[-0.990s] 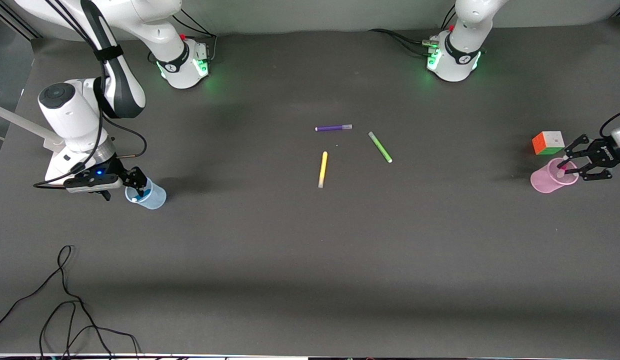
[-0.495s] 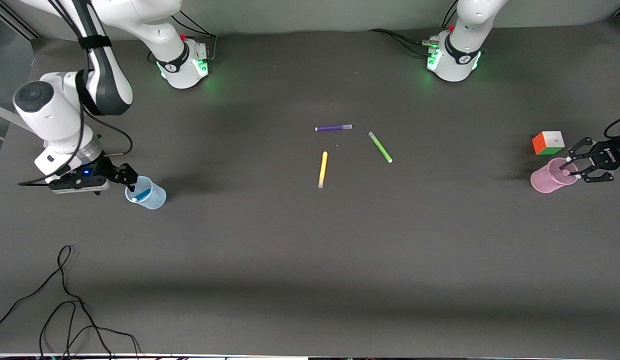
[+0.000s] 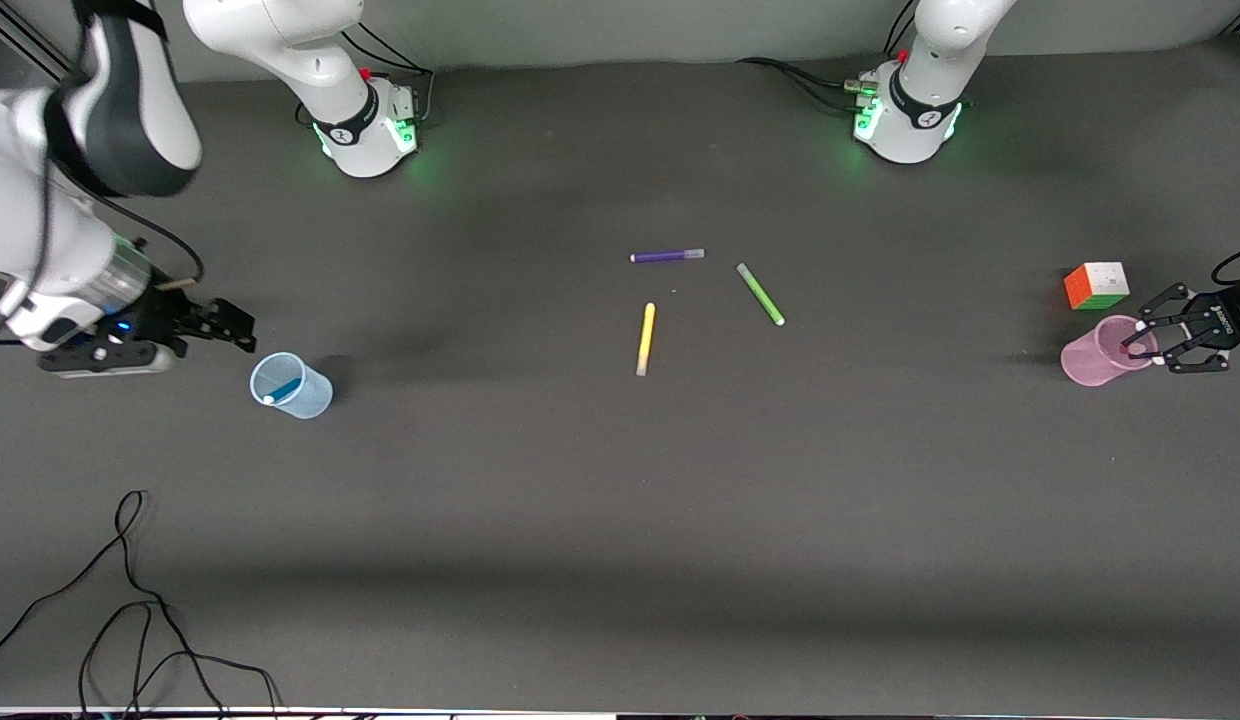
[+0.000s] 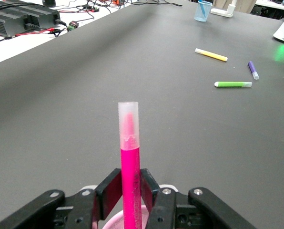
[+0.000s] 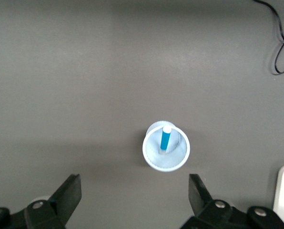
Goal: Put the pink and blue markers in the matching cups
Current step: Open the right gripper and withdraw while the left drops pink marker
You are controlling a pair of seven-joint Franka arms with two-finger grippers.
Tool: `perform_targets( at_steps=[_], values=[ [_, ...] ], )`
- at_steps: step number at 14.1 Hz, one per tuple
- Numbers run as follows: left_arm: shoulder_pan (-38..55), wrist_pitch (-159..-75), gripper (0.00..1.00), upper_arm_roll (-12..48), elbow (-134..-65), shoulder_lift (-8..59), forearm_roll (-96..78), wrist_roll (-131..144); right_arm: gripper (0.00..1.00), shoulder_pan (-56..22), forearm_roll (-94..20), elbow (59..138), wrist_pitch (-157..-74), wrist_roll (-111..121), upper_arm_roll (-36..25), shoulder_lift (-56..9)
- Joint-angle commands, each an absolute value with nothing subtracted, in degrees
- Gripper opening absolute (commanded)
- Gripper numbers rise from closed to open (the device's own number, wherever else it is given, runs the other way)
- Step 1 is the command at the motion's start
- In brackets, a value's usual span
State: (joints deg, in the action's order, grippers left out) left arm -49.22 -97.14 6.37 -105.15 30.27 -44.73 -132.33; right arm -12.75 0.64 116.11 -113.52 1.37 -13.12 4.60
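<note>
Landmark: the yellow pen [image 3: 645, 338] at mid-tabletop [image 3: 620, 520].

Blue cup [image 3: 291, 386]: slightly nearer the front camera than the yellow pen, well toward the right arm's end. The blue marker [image 3: 284, 389] leans inside it, white tip up at the rim; the right wrist view confirms this [image 5: 165, 139].

Right hand [image 3: 242, 330]: fingers spread wide, holding nothing, up in the air beside the cup on the side away from the yellow pen. A second ago it sat right at the cup's rim; since then it has drawn off toward the table's end.

Pink cup [image 3: 1102, 354]: about level with the yellow pen, well toward the left arm's end, just beside the puzzle cube [image 3: 1096, 285].

Left hand [image 3: 1146, 341]: over the pink cup's rim, fingers [image 4: 111, 190] pressed against the pink marker [image 4: 130, 167]. They have not begun to part. The marker stands nearly upright, long axis vertical, lower end down in the cup; what remains, in my judgement, is letting go. This hand has also shifted outward slightly.

Green pen [image 3: 760, 294] and purple pen [image 3: 667, 256] lie farther than the yellow pen, untouched.
</note>
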Motion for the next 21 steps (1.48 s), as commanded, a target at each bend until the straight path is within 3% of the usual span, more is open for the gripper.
perform_targets(
  at_steps=[1, 4, 5, 6, 7, 10, 16, 21],
  values=[
    [-50.8, -94.7, 0.0, 7.0, -104.2, 31.3, -46.0, -135.5, 1.0, -12.8, -0.7, 108.0, -102.7, 2.2, -13.1, 4.7],
    [-51.4, -93.9, 0.0, 6.9, -104.2, 31.4, -45.9, -135.6, 1.0, -12.7, -0.7, 100.9, -97.3, 2.6, -12.7, 4.0],
    [-51.4, -93.8, 0.28, 6.9, -104.2, 31.5, -45.9, -135.8, 1.0, -12.7, -0.7, 99.9, -97.4, 2.5, -12.7, 3.6],
    [-51.4, -93.8, 0.76, 6.9, -104.2, 31.6, -45.9, -135.8, 1.0, -12.5, -0.7, 98.3, -97.4, 2.5, -12.7, 2.3],
    [-51.4, -93.8, 1.0, 6.9, -104.2, 31.8, -45.9, -135.8, 1.0, -12.3, -0.7, 96.2, -97.4, 2.5, -12.7, 0.5],
    [-51.4, -93.9, 1.0, 6.9, -104.2, 32.0, -46.0, -135.8, 1.0, -12.3, -1.1, 89.7, -97.2, 3.3, -12.7, -4.2],
    [-49.7, -95.0, 1.0, 7.2, -100.9, 29.4, -45.1, -128.3, 1.0, -12.3, -4.3, 88.1, -97.2, 1.9, -12.7, -6.5],
    [-42.6, -97.8, 1.0, 7.0, -100.0, 16.2, -37.4, -104.9, 1.0, -12.7, -4.4, 96.6, -98.6, -1.4, -12.2, -1.1]
  ],
)
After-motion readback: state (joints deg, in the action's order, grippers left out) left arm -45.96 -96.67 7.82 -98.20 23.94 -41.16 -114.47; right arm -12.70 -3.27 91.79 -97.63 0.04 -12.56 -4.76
